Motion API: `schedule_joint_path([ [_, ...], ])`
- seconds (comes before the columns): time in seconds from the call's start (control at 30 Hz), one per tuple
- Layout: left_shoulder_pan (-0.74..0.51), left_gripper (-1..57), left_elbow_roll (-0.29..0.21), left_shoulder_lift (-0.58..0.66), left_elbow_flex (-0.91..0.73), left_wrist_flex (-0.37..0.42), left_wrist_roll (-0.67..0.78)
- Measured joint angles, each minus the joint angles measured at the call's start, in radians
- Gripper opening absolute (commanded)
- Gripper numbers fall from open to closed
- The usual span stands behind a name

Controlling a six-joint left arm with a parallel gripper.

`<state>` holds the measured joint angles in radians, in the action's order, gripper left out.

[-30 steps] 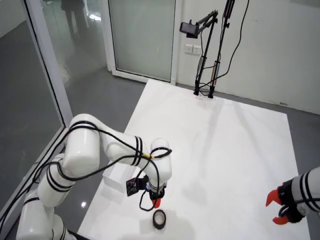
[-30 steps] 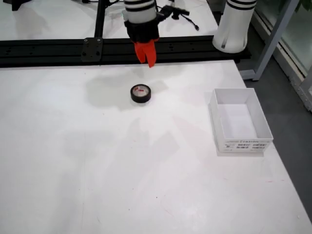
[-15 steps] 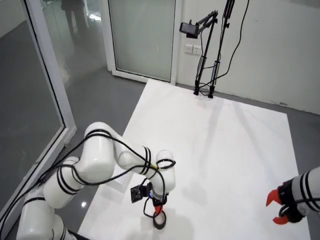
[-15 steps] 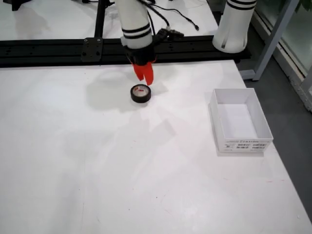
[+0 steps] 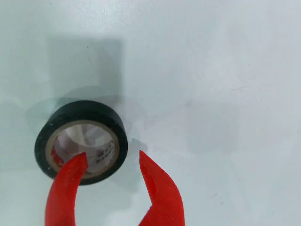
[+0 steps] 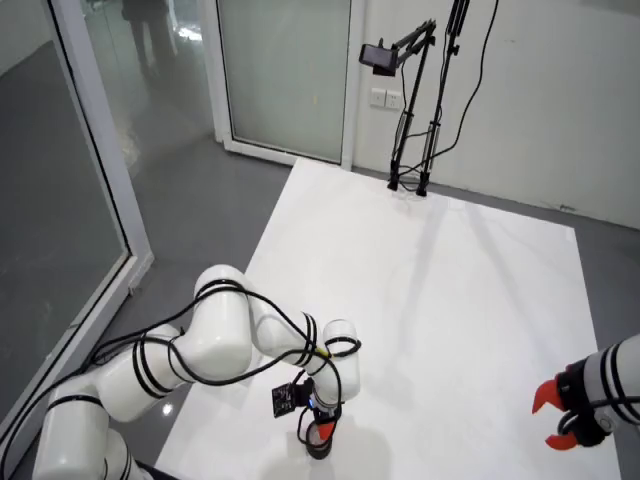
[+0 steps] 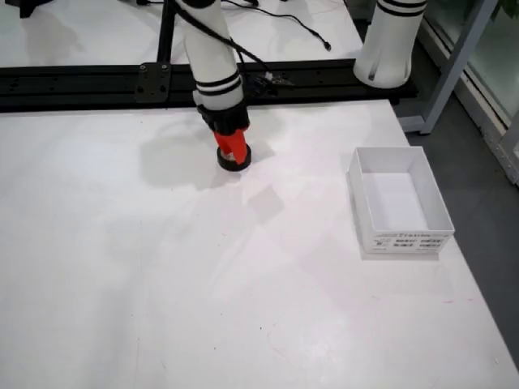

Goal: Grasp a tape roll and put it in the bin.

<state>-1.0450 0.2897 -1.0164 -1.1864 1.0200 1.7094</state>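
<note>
Gripper-mounted view: 2 red fingers (image 5: 70,188) enter from the bottom edge, spread to a moderate gap and holding nothing. The gripper (image 5: 113,162) straddles the near-right wall of the black electrical tape roll (image 5: 81,140): the left fingertip sits over the roll's open cardboard core, and the right fingertip sits outside the black outer band, just beside it. The roll lies flat on the white table (image 5: 211,70), core axis vertical, displaced left of the gripper centreline in this view. Judgement: closing would pinch 1 wall of the ring between inner and outer faces, so the grasp depends on the left finger being inside the core.

View from the high corner: the working arm bends down to the table edge nearest this camera; the gripper (image 6: 320,432) is directly on top of the tape roll (image 6: 318,450), which is mostly hidden. A second arm's red gripper (image 6: 556,418) idles at the right edge, well apart.

View across the table: the gripper (image 7: 231,147) stands upright over the roll (image 7: 234,162), near the table's far edge. The white bin (image 7: 397,201) sits near the right edge, empty, well apart from the roll. Judgement: the grasp is not yet closed; transport to the bin remains.
</note>
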Motion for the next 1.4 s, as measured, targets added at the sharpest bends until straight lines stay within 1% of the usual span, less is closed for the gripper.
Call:
schedule_joint_path([
  [0.13,0.003,23.8,0.001,-0.017,0.006,-0.006,0.001],
  [0.2,0.005,21.9,0.001,-0.024,0.008,-0.008,0.001],
  [0.23,0.006,19.9,0.001,-0.028,0.009,-0.01,0.001],
  [0.27,0.007,16.7,0.002,-0.031,0.009,-0.012,0.001],
  [0.37,0.011,0.9,0.002,-0.037,0.011,-0.014,0.001],
  [0.4,0.012,-0.5,0.002,-0.039,0.011,-0.014,0.001],
  [0.77,0.022,-0.7,0.0,-0.047,0.014,-0.022,0.002],
  [0.97,0.027,-0.7,0.002,-0.012,0.003,-0.01,0.002],
  [1.2,0.042,-0.7,0.031,0.099,-0.044,0.041,0.002],
  [1.4,0.081,-0.7,0.062,0.236,-0.117,0.095,0.002],
])
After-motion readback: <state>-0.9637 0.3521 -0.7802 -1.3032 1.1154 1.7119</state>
